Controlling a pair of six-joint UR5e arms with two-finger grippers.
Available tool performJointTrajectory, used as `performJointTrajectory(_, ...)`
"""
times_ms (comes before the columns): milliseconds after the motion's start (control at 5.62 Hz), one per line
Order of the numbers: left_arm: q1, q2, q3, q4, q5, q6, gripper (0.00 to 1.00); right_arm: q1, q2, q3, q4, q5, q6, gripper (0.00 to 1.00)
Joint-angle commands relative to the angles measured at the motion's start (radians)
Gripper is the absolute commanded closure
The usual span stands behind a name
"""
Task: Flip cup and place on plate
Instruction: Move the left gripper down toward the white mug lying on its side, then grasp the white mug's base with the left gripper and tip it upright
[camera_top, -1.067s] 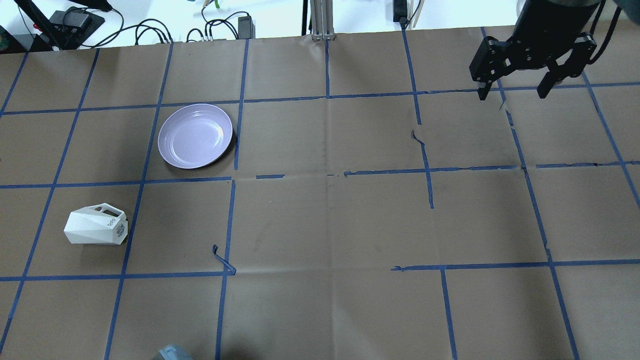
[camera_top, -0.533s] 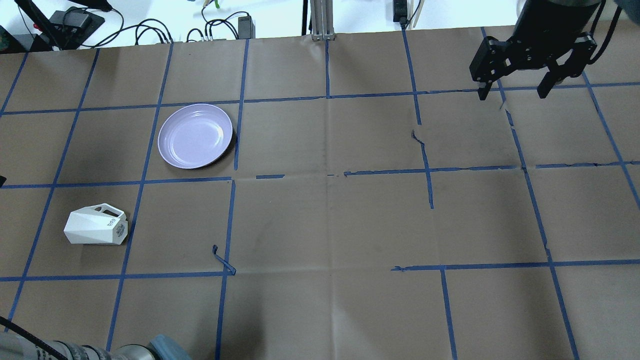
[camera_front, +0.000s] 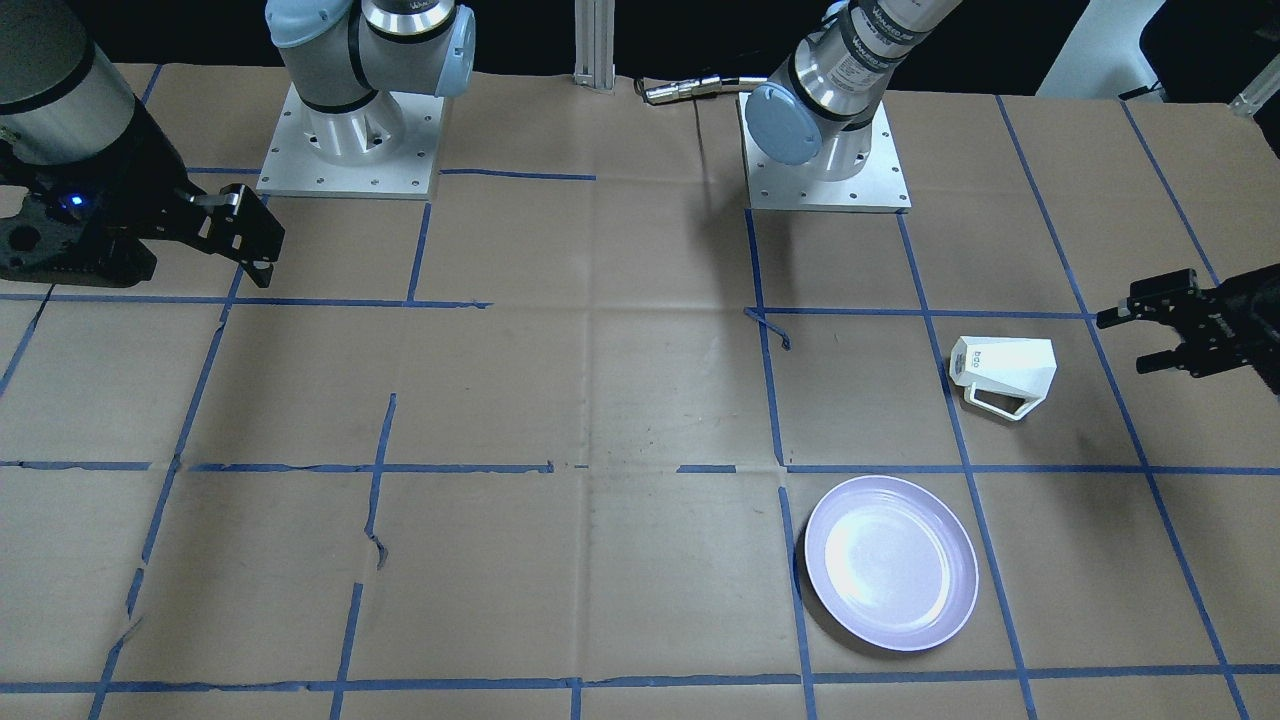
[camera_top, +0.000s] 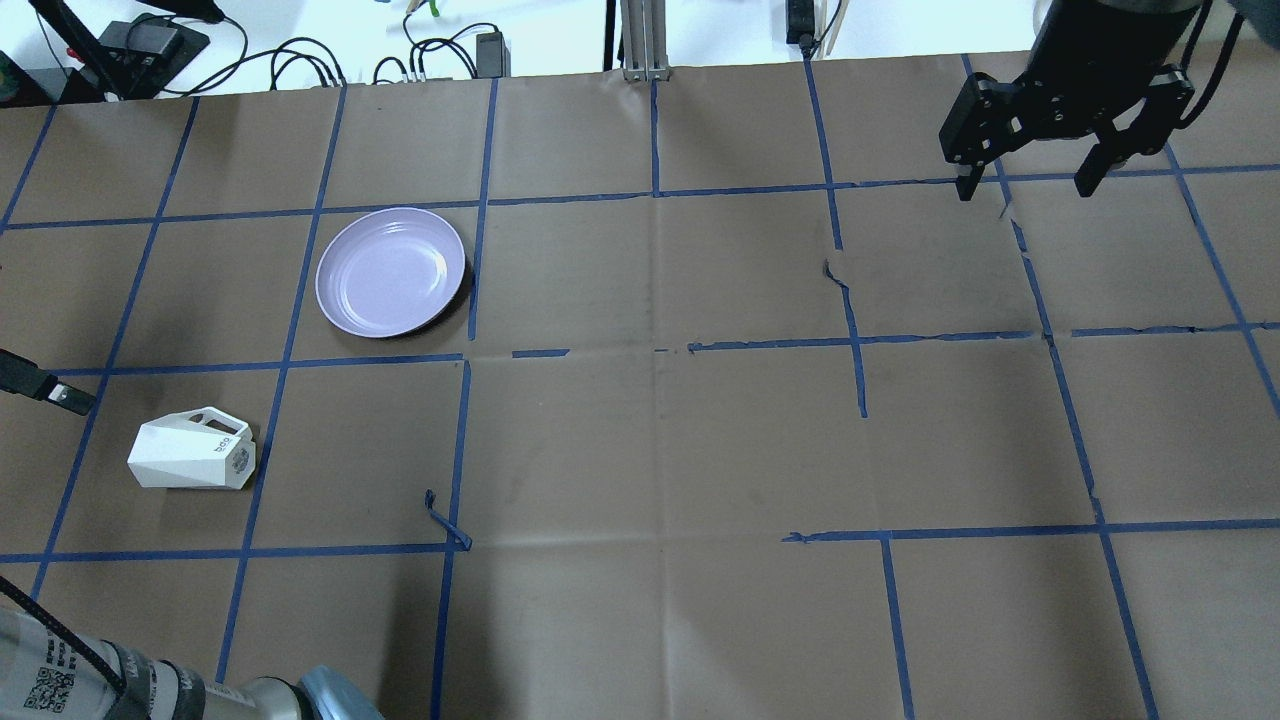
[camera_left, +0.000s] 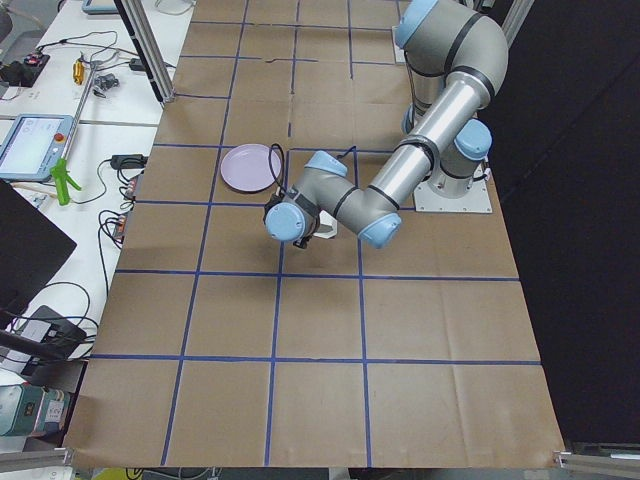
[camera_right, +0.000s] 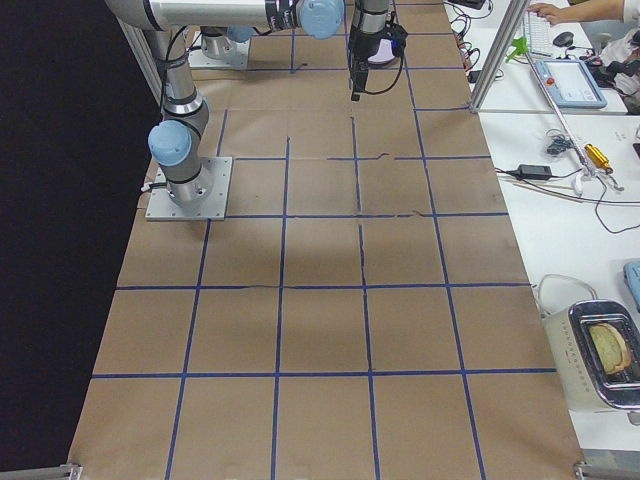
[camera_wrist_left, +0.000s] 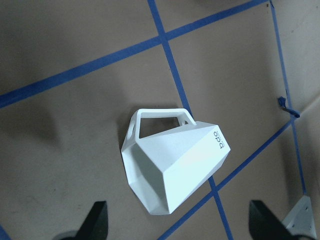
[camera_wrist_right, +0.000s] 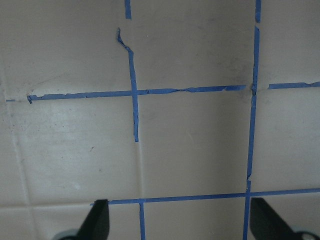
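The cup (camera_top: 190, 455) lies on its side at the lower left of the overhead view, apart from the plate (camera_top: 390, 272), and the wide-open left gripper (camera_front: 1140, 338) near it could slip on its slanted faces and push it away, though open room lies all around; the right gripper (camera_top: 1022, 186), also wide, hangs upper right.

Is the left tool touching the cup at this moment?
Apart. The front-facing view shows bare brown table between the open left tool and the cup, which lies on its side.
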Motion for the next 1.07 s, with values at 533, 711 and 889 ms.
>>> performJointTrajectory(533, 0.022, -0.114, -0.040, -0.159, -0.114, 0.071, 0.50, 0.000, 0.000, 0.000, 0.000, 0.000, 0.000, 0.00)
performJointTrajectory(711, 0.021, -0.108, -0.033, -0.160, -0.113, 0.063, 0.82, 0.000, 0.000, 0.000, 0.000, 0.000, 0.000, 0.00)
performJointTrajectory(889, 0.021, -0.099, -0.019, -0.161, -0.108, 0.053, 1.00, 0.000, 0.000, 0.000, 0.000, 0.000, 0.000, 0.00)
